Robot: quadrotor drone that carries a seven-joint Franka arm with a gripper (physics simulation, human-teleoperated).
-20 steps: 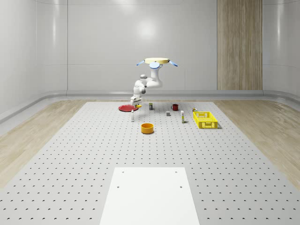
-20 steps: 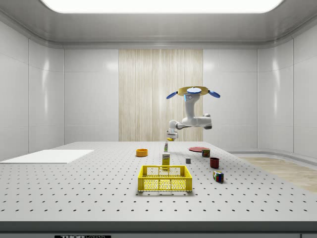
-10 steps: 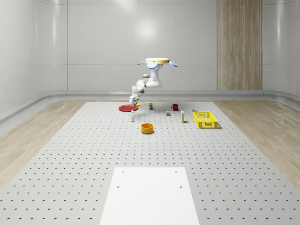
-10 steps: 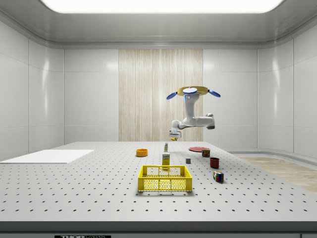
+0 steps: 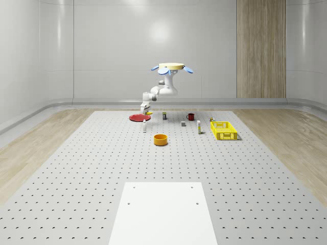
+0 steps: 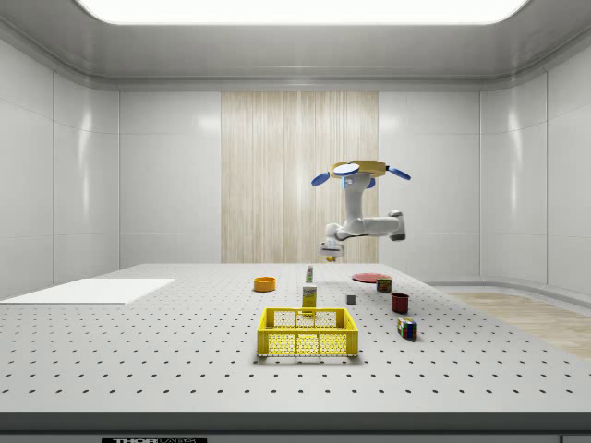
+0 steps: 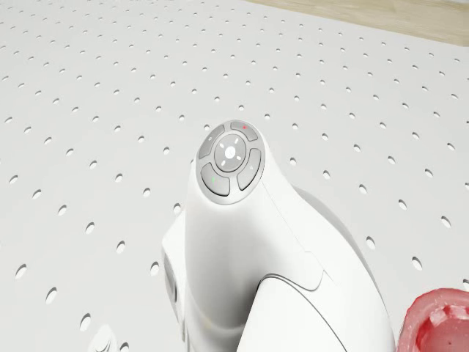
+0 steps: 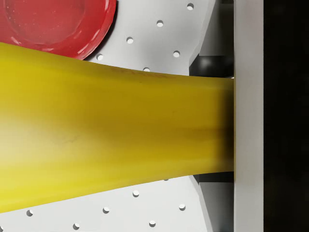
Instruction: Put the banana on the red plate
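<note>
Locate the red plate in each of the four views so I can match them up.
Whole-scene view: the red plate lies on the perforated table, just below the gripper.
Side view: it lies far back on the table, right of the gripper.
Drone view: its rim shows beside the arm.
Wrist view: it lies beyond the held banana.
Shared landmark: the gripper with the banana.

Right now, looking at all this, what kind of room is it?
Probably a simulated robot test lab: a big perforated table like a lab bench, bare white walls, and household items scattered for practice, such as a yellow basket, an orange bowl and a red plate.
</note>
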